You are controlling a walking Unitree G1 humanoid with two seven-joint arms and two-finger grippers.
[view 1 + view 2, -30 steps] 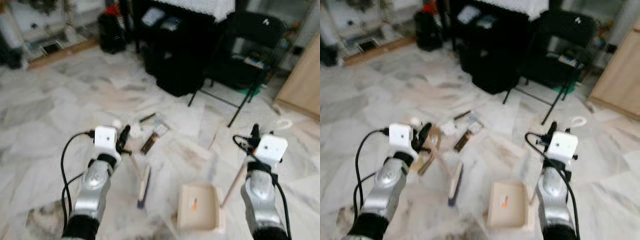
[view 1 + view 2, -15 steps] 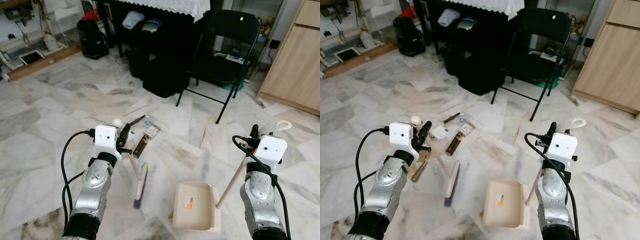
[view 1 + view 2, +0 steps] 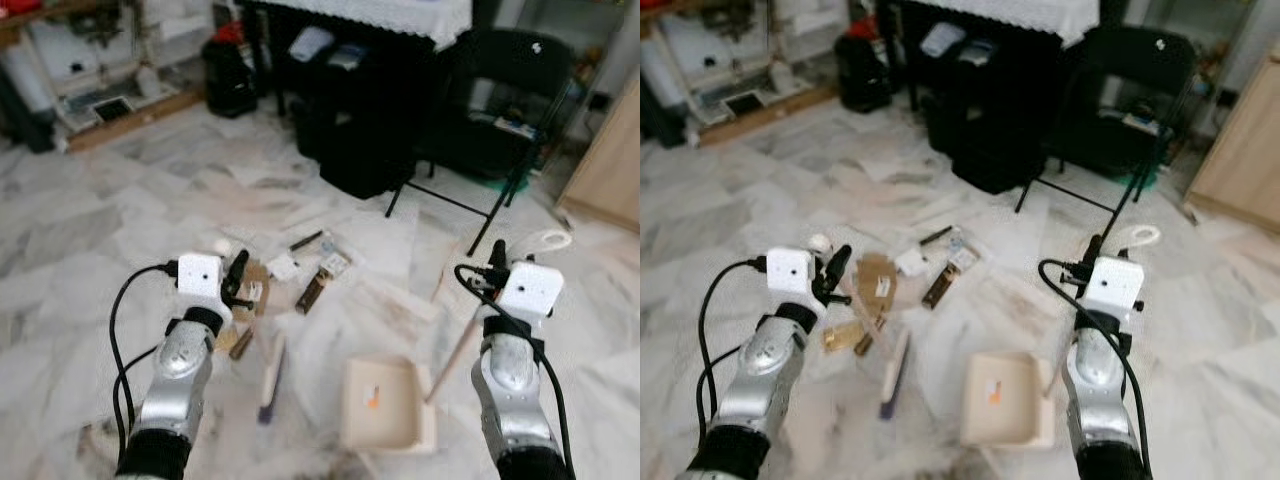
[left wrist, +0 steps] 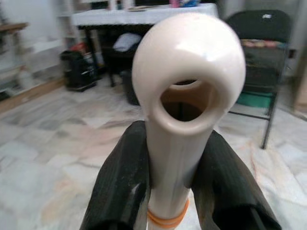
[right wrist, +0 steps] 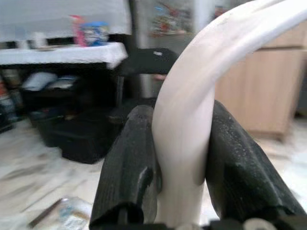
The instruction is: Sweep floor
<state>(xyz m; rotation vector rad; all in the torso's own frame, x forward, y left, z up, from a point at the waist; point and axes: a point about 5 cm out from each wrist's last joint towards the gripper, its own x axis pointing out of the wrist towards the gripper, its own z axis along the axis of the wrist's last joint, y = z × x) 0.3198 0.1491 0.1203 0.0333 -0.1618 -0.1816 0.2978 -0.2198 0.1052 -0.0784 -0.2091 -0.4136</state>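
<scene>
1. The marble floor (image 3: pixel 120 230) runs pale and grey-veined across the room, up to a dark table with a lace cloth (image 3: pixel 400 12) at the far side.
2. A black folding chair (image 3: pixel 500 90) stands on the floor by the table's right end, with a light wooden cabinet (image 3: pixel 610 170) further right.
3. Black bags or bins (image 3: pixel 365 150) sit under the table; a dark canister-like object (image 3: pixel 228 78) stands further left by the far wall.
4. The cream dustpan (image 3: pixel 385 405) rests flat on the floor between the two arms, nearer the right one, with a small orange mark inside it.
5. The dustpan's handle (image 3: pixel 455 350) rises at a slant from the pan up to the right gripper (image 5: pixel 184 158), whose black fingers (image 5: pixel 132 163) pinch the pale shaft on both sides, just below its looped end (image 3: pixel 548 240).
6. The broom (image 3: pixel 270 375) has its brush head lying on the floor just left of the dustpan; its cream handle (image 4: pixel 184 110) comes up to the left gripper (image 4: pixel 175 187), whose fingers (image 4: pixel 122 177) are pressed against the shaft just under the hanging hole.
7. Scattered litter (image 3: pixel 878 280) lies on the floor beyond the broom: a torn brown cardboard piece, a small white packet (image 3: pixel 283 266), a brown wrapper (image 3: pixel 310 293) and a dark stick-like scrap (image 3: pixel 306 240). Blur hides finer detail.
</scene>
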